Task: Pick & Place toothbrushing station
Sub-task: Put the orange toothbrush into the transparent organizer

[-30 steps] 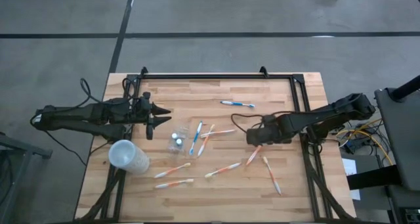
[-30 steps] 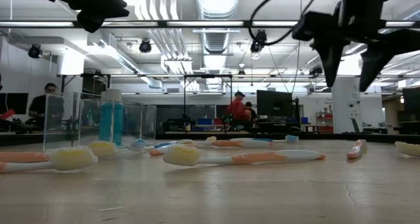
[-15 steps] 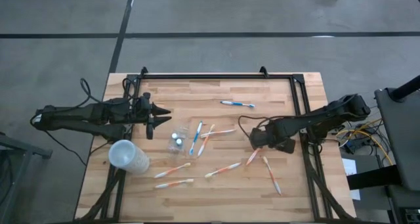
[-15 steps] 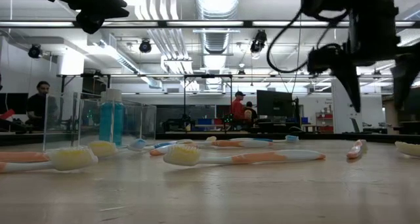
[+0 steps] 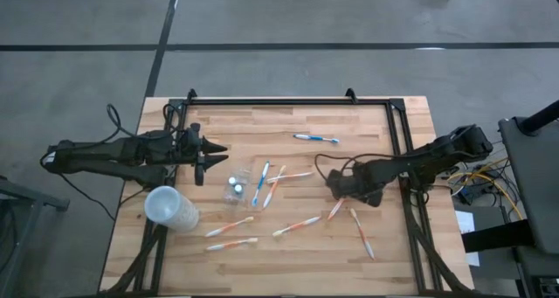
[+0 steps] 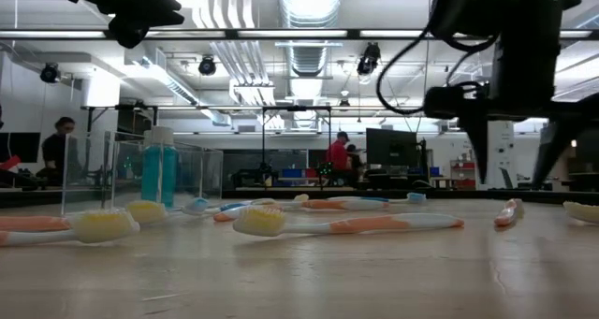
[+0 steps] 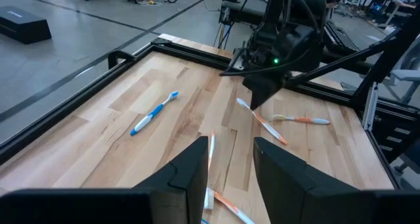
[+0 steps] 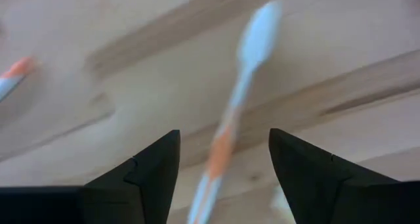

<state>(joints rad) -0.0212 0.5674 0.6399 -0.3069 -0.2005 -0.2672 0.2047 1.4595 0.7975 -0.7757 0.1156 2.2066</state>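
The right gripper (image 5: 336,196) hangs low at centre right of the high view, fingers spread either side of a white-orange toothbrush (image 8: 226,129) lying on the table (image 5: 349,123), not yet gripping it. The left gripper (image 5: 212,156), parted and empty, waits at centre left, near the empty clear tumbler (image 5: 234,187)

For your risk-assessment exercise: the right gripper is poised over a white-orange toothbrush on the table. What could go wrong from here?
1. The right gripper is open astride the white-orange toothbrush, which lies flat on the table; the fingers may scrape wood or slip off the slim handle.
2. Another toothbrush lies close by and could get nudged.
3. The left gripper waits near the clear tumbler, crowding a later drop-off.
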